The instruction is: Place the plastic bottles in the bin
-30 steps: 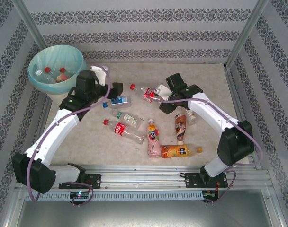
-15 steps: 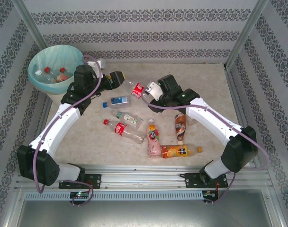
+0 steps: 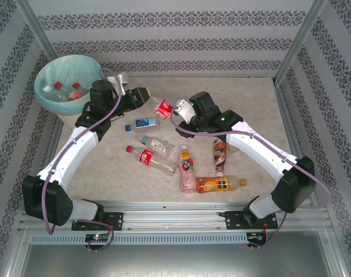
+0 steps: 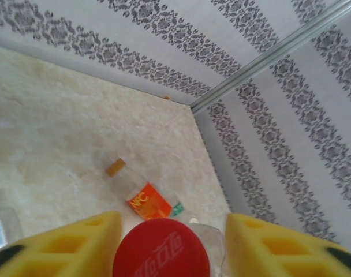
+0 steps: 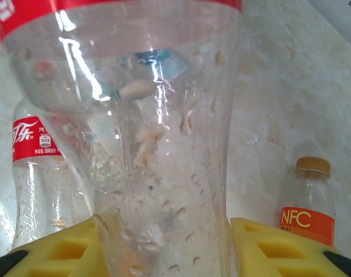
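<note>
Looking down from overhead, the right tool has lifted a clear red-labelled bottle off the desk and carried it toward ten o'clock. The left tool has swung out from the bin side to meet its cap end. This reads as a hand-over, so that the left arm can drop the bottle into the bin at the ten o'clock corner.

- **Held in the air:** one bottle.
- **Lying on the desk:** seven bottles, namely blue-labelled, green-labelled, a second red-labelled one, pink, orange, brown and a clear NFC one mostly hidden under the right arm.
- **Inside the bin:** two red caps show.

From the left wrist, the red cap sits between yellow pads that have just drawn in beside it. Whether they pinch it yet, I cannot tell. At twelve o'clock beyond it lies an orange-labelled NFC bottle.

From the right wrist, the right tool is clenched on the clear body of the held bottle, with yellow pads pressed against both sides. At nine o'clock another red label shows, and at three o'clock the NFC bottle.
</note>
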